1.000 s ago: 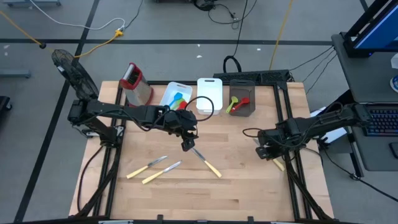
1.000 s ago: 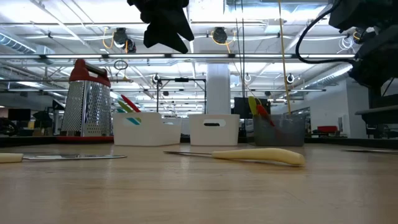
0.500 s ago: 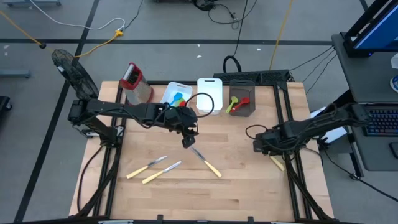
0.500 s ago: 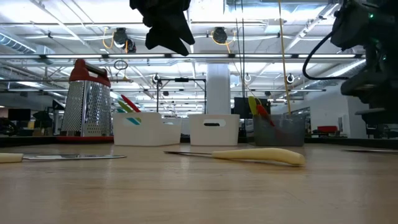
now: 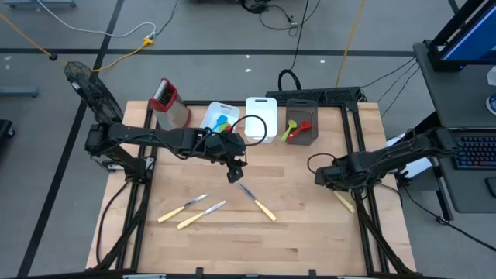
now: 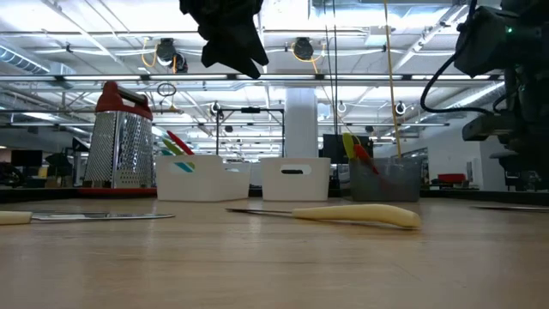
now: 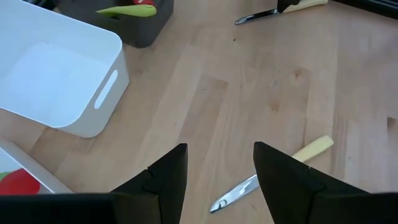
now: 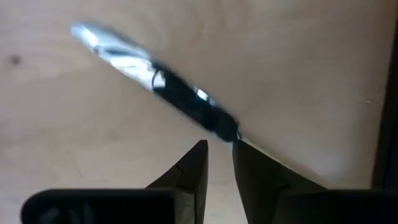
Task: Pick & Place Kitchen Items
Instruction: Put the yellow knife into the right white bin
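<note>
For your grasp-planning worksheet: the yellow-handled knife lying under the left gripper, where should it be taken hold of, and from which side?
Grip the pale yellow-handled metal knife by its handle, coming straight down from above. It lies flat on the wooden table, so only a top approach fits, with the gripper's fingers set across its slim length. The handle looks thicker than the thin blade. The left gripper hangs open above its blade end.

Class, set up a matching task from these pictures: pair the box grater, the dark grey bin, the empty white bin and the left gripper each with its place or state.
Things:
1. box grater
2. dark grey bin
3. empty white bin
4. left gripper

Places or states:
A. between the two other bins
B. above a yellow-handled knife, fingers apart
C. at the table's far left corner
D. holds red and green utensils

Pairs: 1-C, 2-D, 3-A, 4-B
</note>
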